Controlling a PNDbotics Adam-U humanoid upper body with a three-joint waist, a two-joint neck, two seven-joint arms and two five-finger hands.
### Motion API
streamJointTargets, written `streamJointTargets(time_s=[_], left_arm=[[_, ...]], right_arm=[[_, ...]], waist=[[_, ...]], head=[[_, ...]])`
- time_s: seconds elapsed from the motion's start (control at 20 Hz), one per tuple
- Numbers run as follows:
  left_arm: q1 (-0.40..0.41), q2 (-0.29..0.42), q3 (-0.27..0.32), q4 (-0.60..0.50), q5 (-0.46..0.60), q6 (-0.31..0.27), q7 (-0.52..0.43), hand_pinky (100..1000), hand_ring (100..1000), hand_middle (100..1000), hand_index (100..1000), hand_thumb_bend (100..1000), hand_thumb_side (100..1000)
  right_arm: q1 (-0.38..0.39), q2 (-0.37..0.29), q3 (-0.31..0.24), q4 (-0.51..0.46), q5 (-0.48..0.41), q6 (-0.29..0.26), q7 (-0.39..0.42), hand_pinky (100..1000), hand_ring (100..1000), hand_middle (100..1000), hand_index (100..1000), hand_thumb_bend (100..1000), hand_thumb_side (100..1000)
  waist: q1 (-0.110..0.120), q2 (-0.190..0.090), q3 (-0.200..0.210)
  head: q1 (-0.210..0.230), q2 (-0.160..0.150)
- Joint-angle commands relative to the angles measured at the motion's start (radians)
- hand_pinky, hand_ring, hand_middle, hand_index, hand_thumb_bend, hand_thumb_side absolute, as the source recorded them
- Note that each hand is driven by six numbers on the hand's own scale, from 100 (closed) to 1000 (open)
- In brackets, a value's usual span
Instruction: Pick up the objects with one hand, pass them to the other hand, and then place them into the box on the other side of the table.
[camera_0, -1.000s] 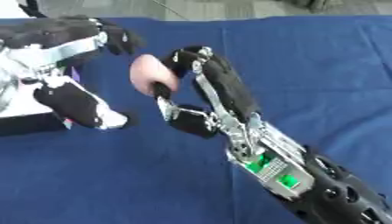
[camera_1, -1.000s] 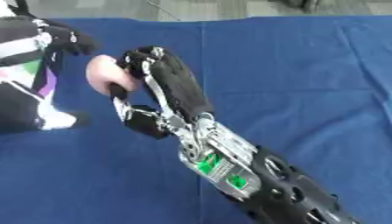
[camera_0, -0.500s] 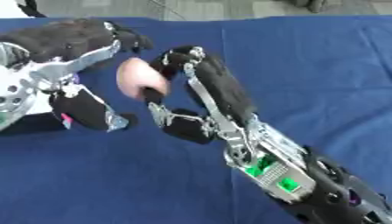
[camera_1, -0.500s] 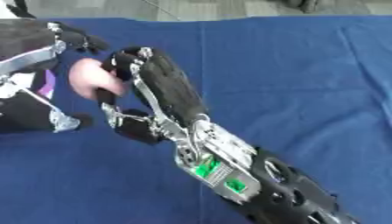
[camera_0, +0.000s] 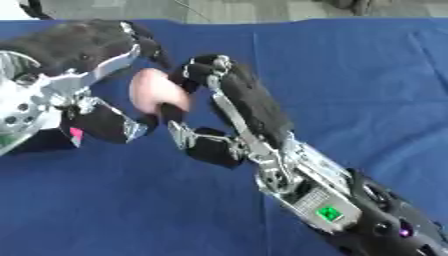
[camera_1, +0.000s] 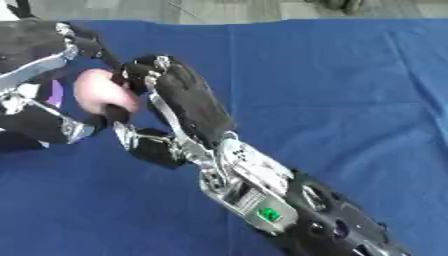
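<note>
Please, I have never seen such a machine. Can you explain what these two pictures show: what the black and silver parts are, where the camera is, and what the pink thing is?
Both pictures come from one stereo camera in a humanoid robot's head, looking down at a table under a blue cloth. The left eye and right eye views show the same moment, nearly the same picture.

The black and silver parts are the robot's two arms, each ending in a hand. The right hand comes in from the lower right. The left hand comes in from the left.

Between them is a round pink object. Fingers of both hands are curled around it, so it looks like a pass from one hand to the other. I cannot tell what the object is.
</note>
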Motion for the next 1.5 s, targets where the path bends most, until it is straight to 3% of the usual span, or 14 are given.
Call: streamJointTargets(time_s=[0.05,0.25,0.65,1.1,1.2,1.4,1.5], left_arm=[[-0.004,0.035,0.027,-0.011,0.025,-0.009,0.026,823,794,745,810,389,183],[0.001,0.043,0.038,-0.011,0.051,-0.022,0.032,829,799,752,820,423,211],[0.015,0.051,0.03,-0.011,0.047,-0.004,0.032,818,784,724,792,346,178],[0.009,0.041,0.017,-0.011,0.049,0.013,0.01,814,778,720,806,345,175],[0.005,0.036,0.016,-0.011,0.05,0.019,0.009,809,769,706,794,299,176],[0.001,0.026,0.018,-0.011,0.079,0.022,0.055,778,699,627,733,100,186],[0.001,0.024,0.017,-0.011,0.111,0.023,0.092,760,682,614,720,100,205]], right_arm=[[-0.011,-0.006,0.002,0.003,0.013,-0.008,-0.008,833,548,428,605,100,100],[-0.01,-0.004,0.003,0.015,0.018,-0.014,-0.015,834,547,427,605,100,100],[-0.009,-0.004,0.006,0.015,0.015,-0.03,-0.024,833,545,426,604,100,100],[0.005,-0.039,-0.001,-0.039,0.0,-0.04,-0.023,829,537,417,597,100,100],[0.005,-0.041,0.0,-0.044,0.0,-0.038,-0.021,830,537,417,596,100,100],[0.007,-0.041,0.001,-0.045,-0.002,-0.03,-0.015,829,533,413,595,100,100],[0.007,-0.041,0.001,-0.046,-0.003,-0.03,-0.015,828,532,413,595,100,100]], waist=[[0.002,-0.027,0.002],[0.001,-0.026,0.004],[-0.001,-0.024,0.001],[-0.002,-0.024,0.0],[-0.003,-0.023,0.0],[-0.004,-0.022,0.001],[-0.004,-0.022,0.002]], head=[[-0.005,-0.008],[-0.006,-0.009],[0.0,-0.015],[0.002,-0.013],[0.001,-0.012],[-0.001,-0.01],[-0.001,-0.01]])
